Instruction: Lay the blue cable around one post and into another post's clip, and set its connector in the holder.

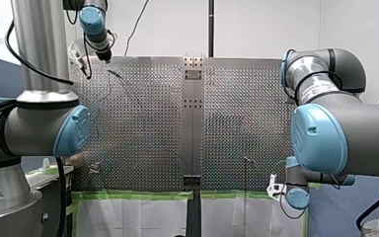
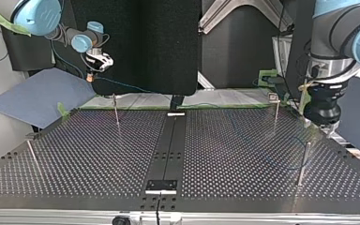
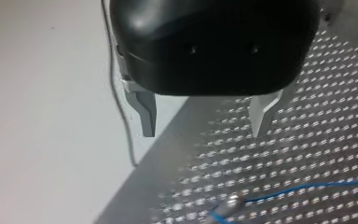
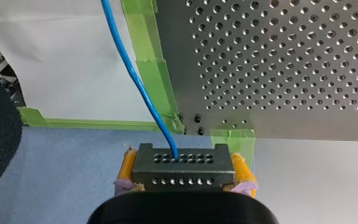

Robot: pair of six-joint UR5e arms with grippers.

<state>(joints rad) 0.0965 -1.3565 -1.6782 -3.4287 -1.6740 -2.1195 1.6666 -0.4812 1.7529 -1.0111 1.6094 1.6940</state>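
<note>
Counts: two grippers, one blue cable, one connector, four posts counted in the top view.

Near right, front view: my right gripper hangs just off the table's near-right corner, over a blue-grey sheet.

Right grip: its yellow pads are clamped on the short ends of the connector, a dark grey block with rows of holes.

Connector axis: its long side lies across the gripper, from pad to pad. The holed face points ahead, away from the gripper.

Cable start: the blue cable leaves that face near its middle and runs ahead past the green tape on the table's edge.

Cable course: in the top view it hangs from the connector, passes along the table's edge by the arms, then shows faintly on the plate toward that view's right.

Posts: two stand near the arms' edge, one of them thin and plain, the other with a small square head. Two more stand further off, at the table's sides.

Far left, front view: my left gripper hangs above the table's far-left edge.

Left grip: its metal fingers stand apart with nothing between them.

Cable end: ahead of those fingers the cable lies on the plate beside a blurred metal tip.
</note>
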